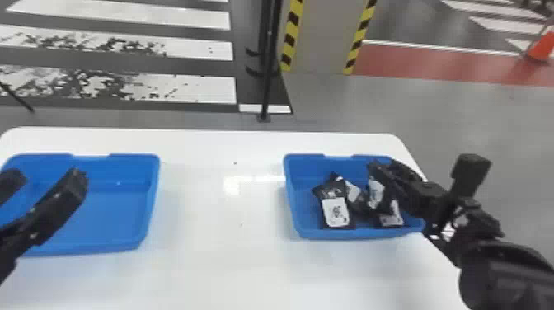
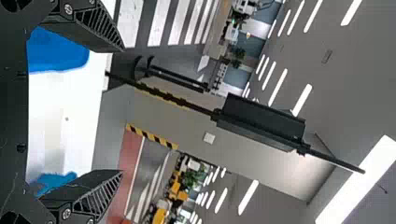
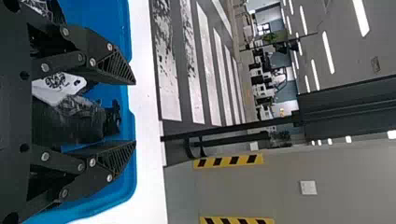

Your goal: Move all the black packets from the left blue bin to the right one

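At Least Four Black Packets [image 1: 336,212] Lying in Right Bin [image 1: 362,235]

Two blue bins are resting on one white table [image 1: 222,264], left bin [image 1: 95,249] toward nine o'clock, the other toward four. Two grippers are showing: left gripper [image 1: 47,179] toward nine, right gripper [image 1: 386,166] toward three.

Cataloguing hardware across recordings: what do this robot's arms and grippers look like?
The left gripper and right gripper match: black, with tapering, ribbed jaws and silvery round screw heads. The right arm is black too, with a boxy piece sticking up.
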